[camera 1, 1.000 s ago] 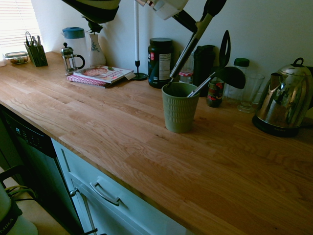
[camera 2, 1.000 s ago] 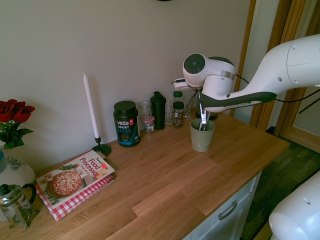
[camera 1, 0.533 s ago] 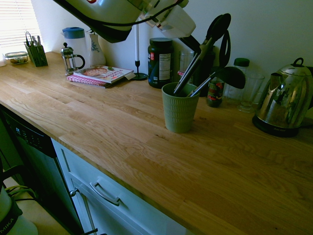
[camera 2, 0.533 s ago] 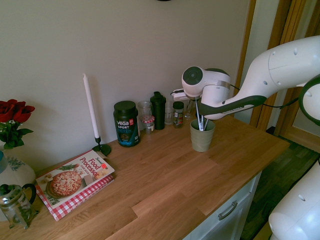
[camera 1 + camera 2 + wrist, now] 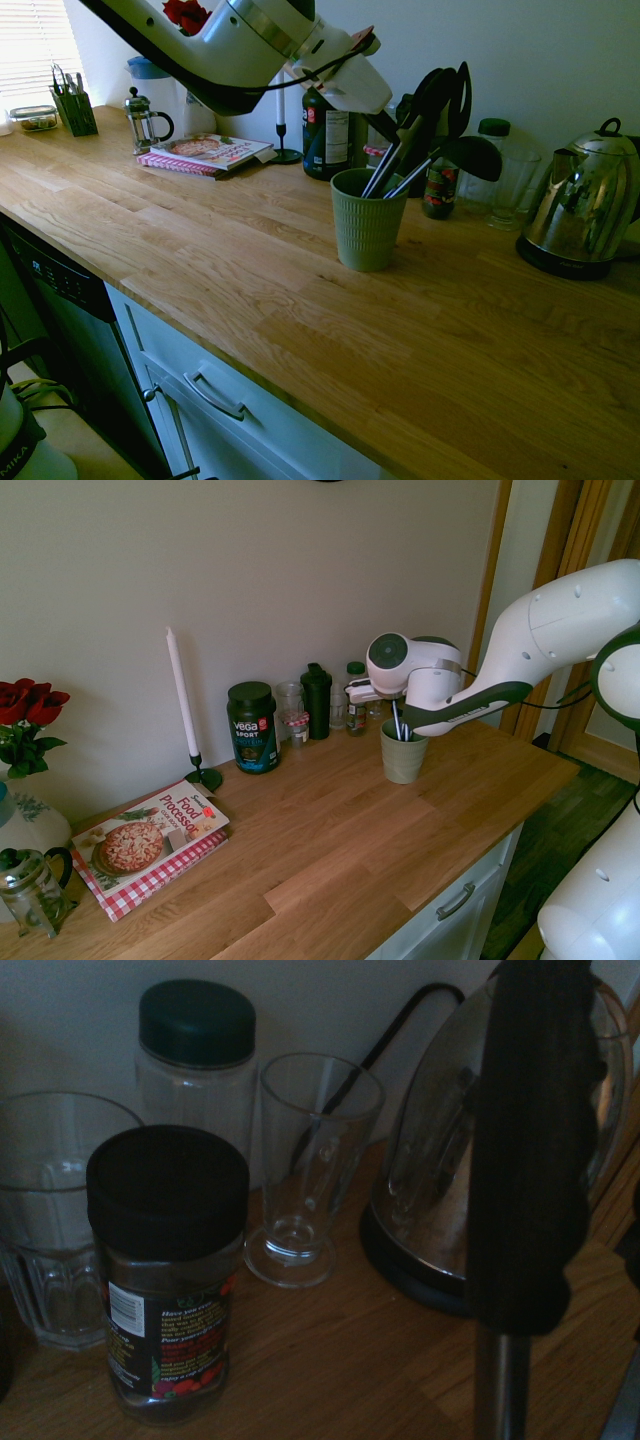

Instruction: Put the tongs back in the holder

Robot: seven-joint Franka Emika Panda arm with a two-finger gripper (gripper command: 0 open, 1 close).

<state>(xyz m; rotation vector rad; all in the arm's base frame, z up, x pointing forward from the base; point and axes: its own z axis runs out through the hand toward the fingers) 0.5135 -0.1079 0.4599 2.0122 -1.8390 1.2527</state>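
We see the tongs (image 5: 400,155) standing in the sage-green ribbed holder (image 5: 366,218), hinge end down inside the cup, long axis tilted so the black tips lean up and toward the wall. The gripper (image 5: 392,118) sits against the upper part of the tongs, but the dark utensil heads crowd that spot and we cannot tell whether its fingers are spread or pinching. Two more utensils share the holder: a black ladle (image 5: 470,157) on a silver handle and a black slotted spatula (image 5: 460,98).

The second exterior view shows the holder (image 5: 404,752) on the wooden countertop (image 5: 330,850) with silver handles rising from it under the white wrist; the utensil heads are hidden there. That view shows the red roses (image 5: 30,702). It also shows one white candle (image 5: 181,695), one dark protein tub (image 5: 252,727), one cookbook (image 5: 150,832) and one French press (image 5: 30,885).

Only the first exterior view shows the small dark cutlery caddy (image 5: 75,108).

The wrist view gives one steel kettle (image 5: 480,1160), two clear glasses, one green-lidded plastic jar (image 5: 197,1070) and one black-lidded spice jar (image 5: 168,1270), with a black tongs tip on a metal shaft (image 5: 525,1150) close in front
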